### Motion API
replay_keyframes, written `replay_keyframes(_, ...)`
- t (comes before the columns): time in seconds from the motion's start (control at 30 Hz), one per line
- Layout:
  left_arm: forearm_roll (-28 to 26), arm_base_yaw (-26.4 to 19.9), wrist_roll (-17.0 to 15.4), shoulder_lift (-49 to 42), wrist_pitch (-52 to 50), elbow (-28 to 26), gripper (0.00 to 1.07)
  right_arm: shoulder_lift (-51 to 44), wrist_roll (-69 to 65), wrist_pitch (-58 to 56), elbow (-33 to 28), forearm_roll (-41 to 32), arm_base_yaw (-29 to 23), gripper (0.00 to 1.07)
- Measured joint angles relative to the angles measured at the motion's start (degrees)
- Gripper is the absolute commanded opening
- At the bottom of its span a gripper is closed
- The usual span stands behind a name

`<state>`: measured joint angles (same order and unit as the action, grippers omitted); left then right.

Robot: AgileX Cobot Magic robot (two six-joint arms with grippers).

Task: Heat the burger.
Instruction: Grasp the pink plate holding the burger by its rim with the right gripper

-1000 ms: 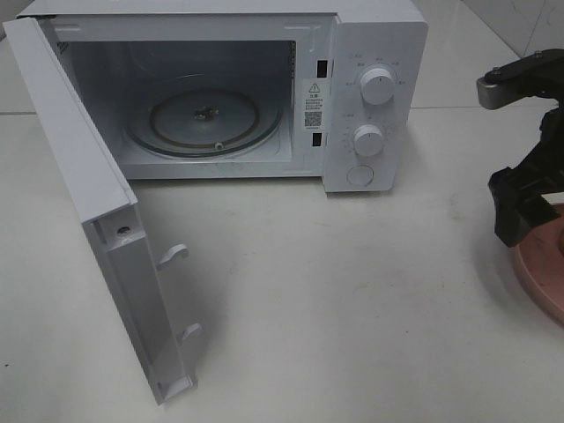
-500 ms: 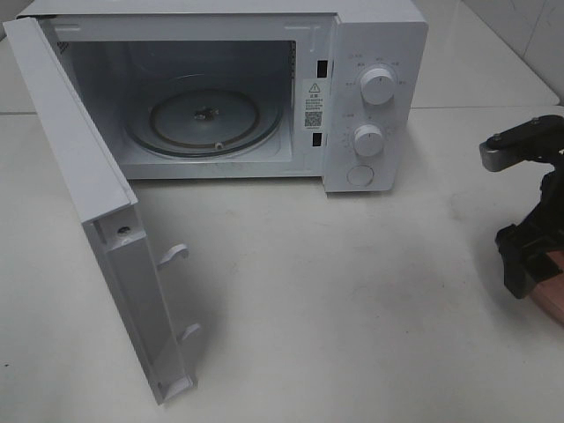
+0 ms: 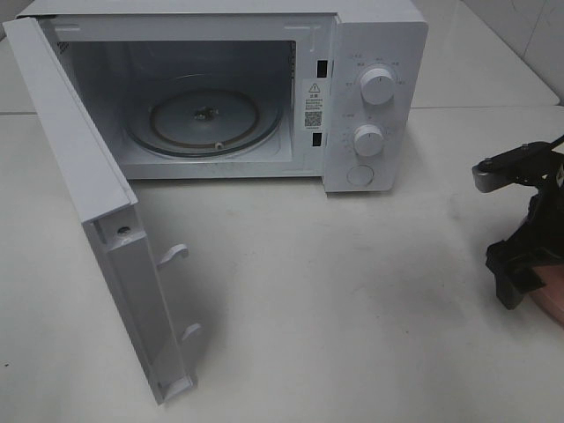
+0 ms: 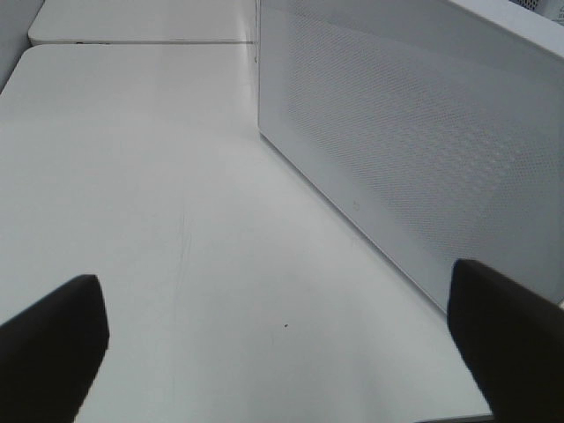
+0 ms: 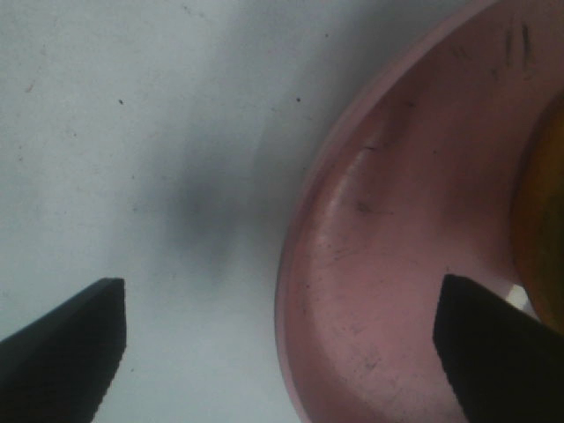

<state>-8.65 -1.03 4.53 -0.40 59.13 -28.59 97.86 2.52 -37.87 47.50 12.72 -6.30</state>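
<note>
Jutting forward, microwave door (image 3: 132,291); plate (image 5: 397,264) holds burger (image 5: 545,211).

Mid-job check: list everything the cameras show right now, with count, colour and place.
microwave: one, white, back of the table.
door: one, white, swung open on the microwave's left.
turntable: one, clear glass, inside the microwave.
knobs: two, white, stacked on the right panel.
button: one, white, below the knobs.
plate: one, pink, on the table at far right.
burger: one, only a golden sliver shows, on the plate.
table: one, white.
left gripper: black, open, over the table, holding nothing.
right gripper: black, open, over the plate's rim.
</note>
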Motion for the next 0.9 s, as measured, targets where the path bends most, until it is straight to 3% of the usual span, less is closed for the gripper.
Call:
replay_keyframes(0.67,0.0,0.0,0.0,0.0,0.0,0.0,1.01,5.33,-2.52,7.68,-1.83,2.12,0.0,0.85)
replay_keyframes(0.83,0.0,0.0,0.0,0.0,0.0,0.0,1.01,5.33,-2.92,7.68,-1.83,2.29,0.0,0.71)
replay_keyframes(0.9,0.0,0.0,0.0,0.0,0.0,0.0,1.01,5.33,-4.3,7.62,-1.83,2.52,0.0,0.54)
